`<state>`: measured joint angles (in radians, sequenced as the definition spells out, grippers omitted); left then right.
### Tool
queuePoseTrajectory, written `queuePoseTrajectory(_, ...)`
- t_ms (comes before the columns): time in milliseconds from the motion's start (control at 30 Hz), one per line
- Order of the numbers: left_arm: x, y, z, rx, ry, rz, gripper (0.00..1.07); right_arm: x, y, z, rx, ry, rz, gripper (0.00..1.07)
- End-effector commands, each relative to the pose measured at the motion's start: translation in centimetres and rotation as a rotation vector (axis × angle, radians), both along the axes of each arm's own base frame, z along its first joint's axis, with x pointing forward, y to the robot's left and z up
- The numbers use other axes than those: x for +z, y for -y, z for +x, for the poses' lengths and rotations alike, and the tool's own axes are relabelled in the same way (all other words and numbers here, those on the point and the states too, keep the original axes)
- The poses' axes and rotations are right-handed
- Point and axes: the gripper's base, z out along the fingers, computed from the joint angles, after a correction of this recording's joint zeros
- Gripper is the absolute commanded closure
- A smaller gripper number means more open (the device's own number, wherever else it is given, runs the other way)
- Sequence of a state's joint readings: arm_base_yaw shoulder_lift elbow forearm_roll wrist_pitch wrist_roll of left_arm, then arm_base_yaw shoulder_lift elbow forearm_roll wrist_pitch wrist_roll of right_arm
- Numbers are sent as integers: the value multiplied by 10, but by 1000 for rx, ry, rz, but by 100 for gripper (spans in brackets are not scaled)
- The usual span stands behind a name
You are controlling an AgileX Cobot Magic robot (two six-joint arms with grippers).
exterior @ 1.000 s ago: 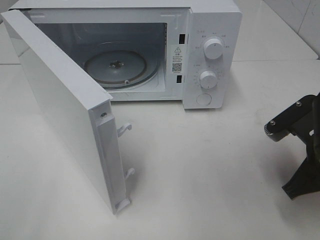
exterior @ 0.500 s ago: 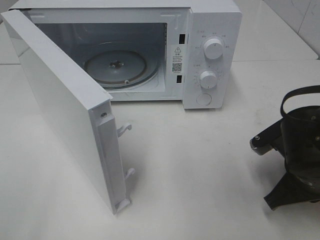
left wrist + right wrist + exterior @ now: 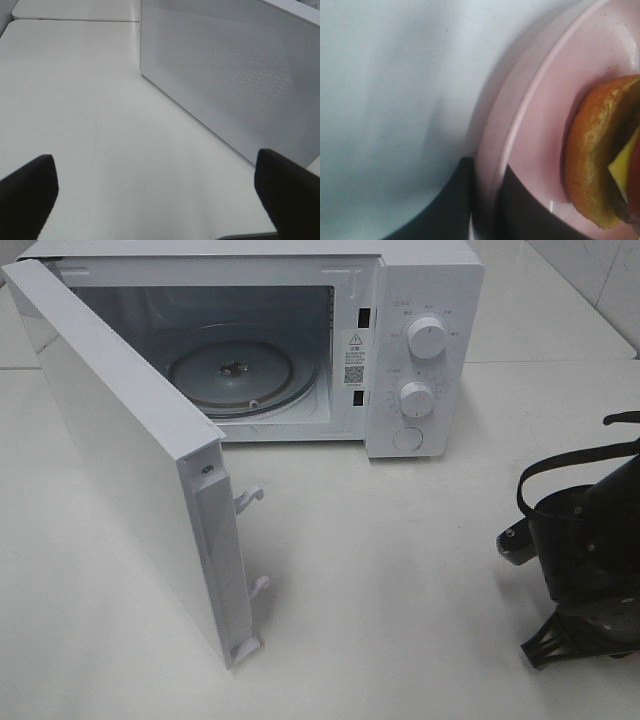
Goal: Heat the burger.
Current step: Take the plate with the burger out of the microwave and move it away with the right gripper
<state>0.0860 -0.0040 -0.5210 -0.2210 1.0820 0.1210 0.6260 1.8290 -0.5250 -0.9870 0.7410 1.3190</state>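
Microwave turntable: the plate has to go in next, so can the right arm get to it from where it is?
Probably yes. The microwave door is swung wide to the left, the turntable is bare, and the table between it and the right arm looks free.

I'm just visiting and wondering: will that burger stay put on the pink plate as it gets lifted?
Probably not firmly. The burger sits loose on the smooth pink plate, so a tilt could slide it. Its layers, with cheese showing, look merely stacked and may shift. The right gripper, jaws closed on the plate's rim, holds one edge only, so the plate may sag.
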Motion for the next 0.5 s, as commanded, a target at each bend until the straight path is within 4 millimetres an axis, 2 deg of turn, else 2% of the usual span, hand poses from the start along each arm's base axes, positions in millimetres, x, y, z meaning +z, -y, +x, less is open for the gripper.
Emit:
queuePoseTrajectory(33,0,1,0,0,14,-13,7,2,3,3,-14,25,-55,95)
queuePoseTrajectory(67,0,1,0,0,14,-13,7,2,3,3,-13,25,-55,88)
queuePoseTrajectory(100,0,1,0,0,14,-13,7,2,3,3,-13,25,-55,88)
queuePoseTrajectory(133,0,1,0,0,14,-13,7,2,3,3,-7,19,-57,80)
queuePoseTrajectory(200,0,1,0,0,14,-13,7,2,3,3,-4,16,-59,77)
queuePoseTrajectory(233,0,1,0,0,14,-13,7,2,3,2,3,6,-62,69)
queuePoseTrajectory(333,0,1,0,0,14,-13,7,2,3,1,3,-11,-62,63)
queuePoseTrajectory(500,0,1,0,0,14,-13,7,7,2,0,20,-33,-36,63)
